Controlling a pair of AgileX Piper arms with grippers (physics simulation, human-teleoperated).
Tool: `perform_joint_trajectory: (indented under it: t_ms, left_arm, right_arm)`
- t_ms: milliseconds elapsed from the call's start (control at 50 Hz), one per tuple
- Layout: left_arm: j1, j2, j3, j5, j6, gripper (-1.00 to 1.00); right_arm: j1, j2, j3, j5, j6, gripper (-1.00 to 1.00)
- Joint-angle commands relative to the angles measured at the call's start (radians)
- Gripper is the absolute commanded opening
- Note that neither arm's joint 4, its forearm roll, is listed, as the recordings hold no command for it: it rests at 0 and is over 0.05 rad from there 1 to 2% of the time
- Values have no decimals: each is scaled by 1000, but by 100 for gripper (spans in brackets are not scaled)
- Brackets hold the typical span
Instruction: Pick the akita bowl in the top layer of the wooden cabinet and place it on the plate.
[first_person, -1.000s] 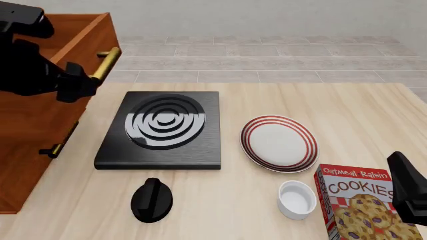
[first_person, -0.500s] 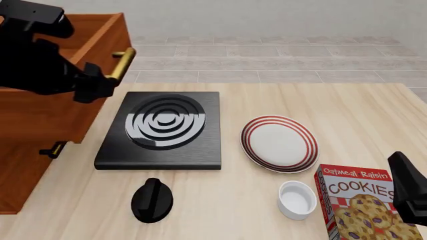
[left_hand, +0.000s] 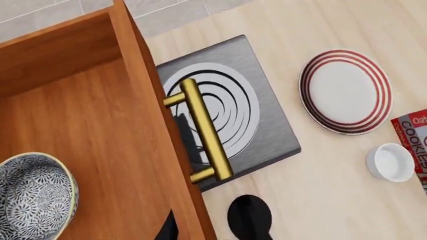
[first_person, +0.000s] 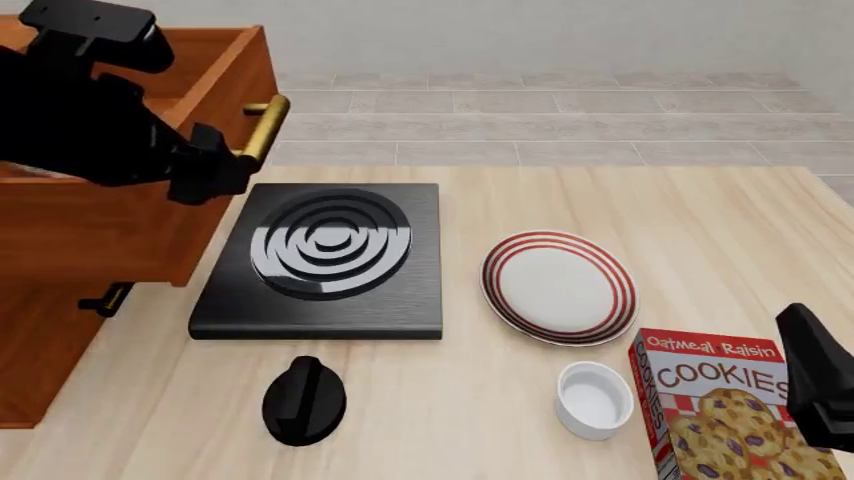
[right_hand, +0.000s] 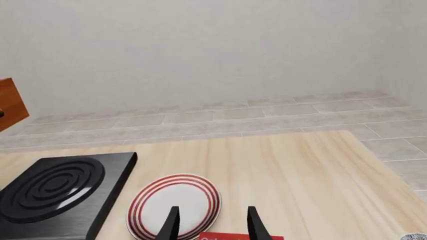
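Drawer (first_person: 147, 215) at the top of the wooden cabinet (first_person: 40, 340) sticks out over the table, and the speckled bowl (left_hand: 30, 197) sits inside it on the wooden floor, near a side wall. The next job, I think, is to let go of the brass handle (left_hand: 203, 131), lift up and over the drawer wall, and come straight down on the bowl's rim, pinching it without bumping the wood. The left gripper (first_person: 220, 170) is right by the handle with the arm bent across the drawer; I cannot tell if it is wide or closed. The right gripper (right_hand: 212, 225) waits low near the plate (first_person: 558, 287), fingers apart and holding nothing.
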Motion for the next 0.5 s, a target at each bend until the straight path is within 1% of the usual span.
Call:
perform_joint_trajectory:
  t_ms: [20, 200, 300, 380, 500]
  left_arm:
    - [-42, 10, -91, 27, 17, 100]
    - [-58, 13, -131, 48, 7, 100]
    - [-48, 16, -172, 68, 15, 100]
    - [-40, 18, -185, 80, 17, 100]
    - [-17, 33, -264, 111, 26, 100]
  right_arm:
    - [0, -9, 0, 9, 1, 100]
    - [2, -12, 0, 12, 0, 100]
    - [4, -8, 0, 7, -2, 100]
    - [3, -8, 0, 7, -3, 100]
    - [4, -9, 0, 8, -3, 100]
